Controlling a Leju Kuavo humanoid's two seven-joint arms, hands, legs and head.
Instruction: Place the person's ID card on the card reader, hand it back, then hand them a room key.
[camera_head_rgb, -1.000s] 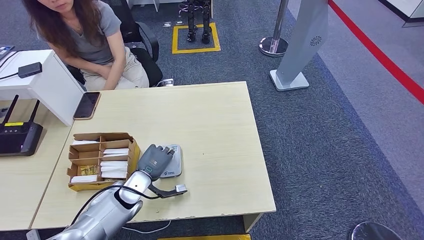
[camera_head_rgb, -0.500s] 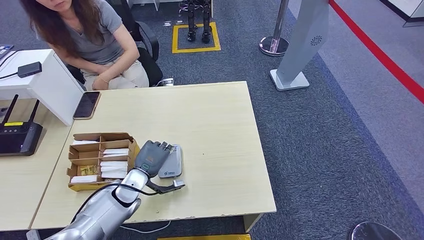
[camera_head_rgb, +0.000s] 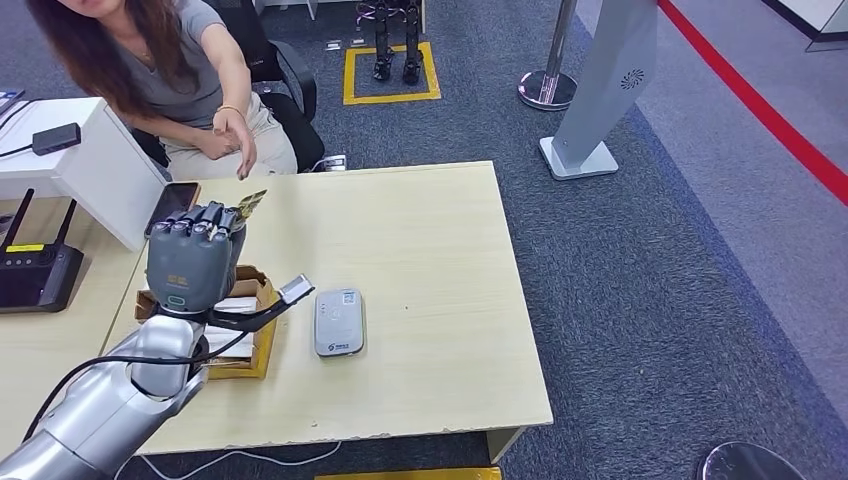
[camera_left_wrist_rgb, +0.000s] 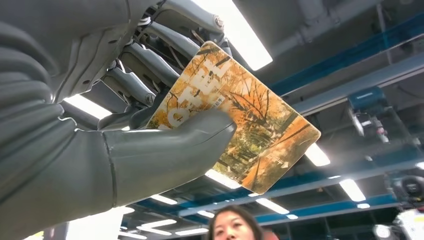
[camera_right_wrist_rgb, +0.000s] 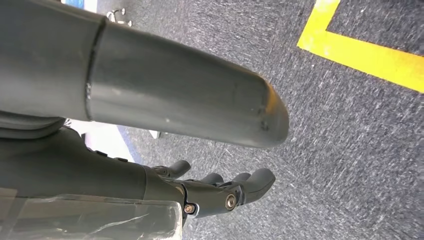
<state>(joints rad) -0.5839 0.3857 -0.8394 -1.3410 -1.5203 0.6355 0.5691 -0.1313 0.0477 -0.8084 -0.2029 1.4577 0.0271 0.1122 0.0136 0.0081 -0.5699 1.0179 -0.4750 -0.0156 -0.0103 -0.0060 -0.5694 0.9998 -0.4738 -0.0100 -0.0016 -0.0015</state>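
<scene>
Grey carpet (camera_head_rgb: 640, 280) (red stripe), wooden desk (camera_head_rgb: 430, 250), office chair (camera_head_rgb: 290, 85)

One card reader (camera_head_rgb: 339, 322), one cardboard box (camera_head_rgb: 262, 330) of cards, one phone (camera_head_rgb: 170, 203) and one router (camera_head_rgb: 38, 270) sit on the surface (camera_head_rgb: 430, 270); one orange card (camera_left_wrist_rgb: 240, 120) is raised toward one seated person (camera_head_rgb: 170, 70).

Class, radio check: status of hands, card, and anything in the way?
Left hand holds orange card raised. Right hand empty, hanging. Person's hand reaching; path unobstructed.
</scene>
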